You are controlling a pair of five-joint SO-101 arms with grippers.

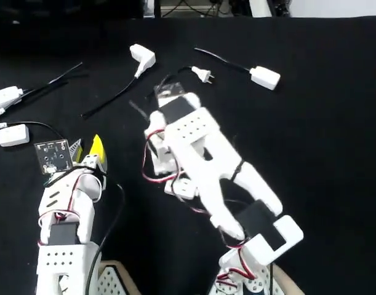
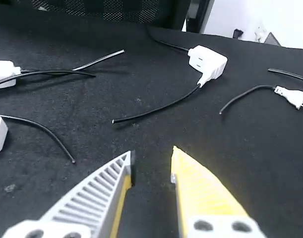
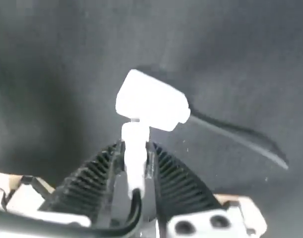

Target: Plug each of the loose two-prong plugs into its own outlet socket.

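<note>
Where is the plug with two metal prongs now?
In the high view the two-prong plug lies loose toward the far side of the table, between a white socket on its left and a second socket on its right.

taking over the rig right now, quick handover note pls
Left gripper: open, empty.
Right gripper: shut on a plug pushed against a white socket; seating unclear.
Lying loose: second plug, middle socket, right socket, white corded pieces far left.
Done: nothing confirmed.
Left: seat this plug, then the second one.
</note>
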